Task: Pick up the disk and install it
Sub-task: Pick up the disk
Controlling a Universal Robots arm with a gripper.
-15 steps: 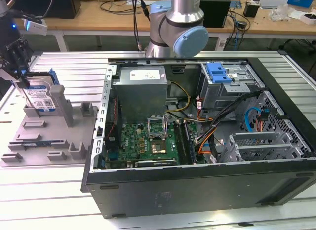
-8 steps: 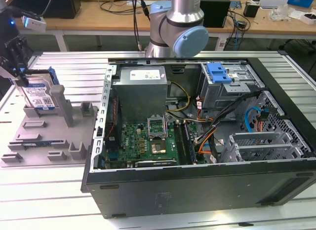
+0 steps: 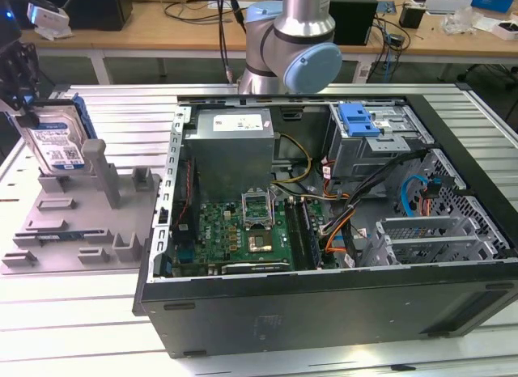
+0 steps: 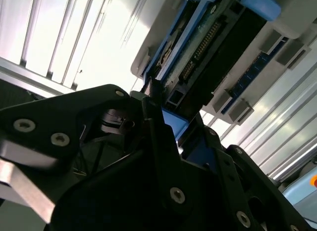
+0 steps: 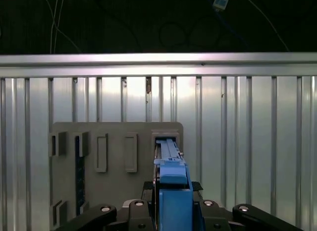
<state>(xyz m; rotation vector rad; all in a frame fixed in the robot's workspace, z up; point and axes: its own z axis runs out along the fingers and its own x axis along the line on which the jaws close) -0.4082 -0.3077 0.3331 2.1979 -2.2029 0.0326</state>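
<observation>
Ribbed metal table (image 3: 81,328), cluttered benches behind: the gripper (image 5: 172,187) pinches the disk (image 3: 55,142) by its blue carrier frame, jaws pressed on either side. The disk stands on edge at a slot of the grey fixture (image 3: 81,223), well to the exterior view's left of the open computer case (image 3: 324,304). Whether it has cleared the slot cannot be told. A clean pick-up likely calls for a square hold and a straight pull along the slot, lest the drive tilt or bind.

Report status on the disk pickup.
Gripper shut on disk. Disk upright at grey fixture, not yet in case. Cables bunched beside drive cage.
</observation>
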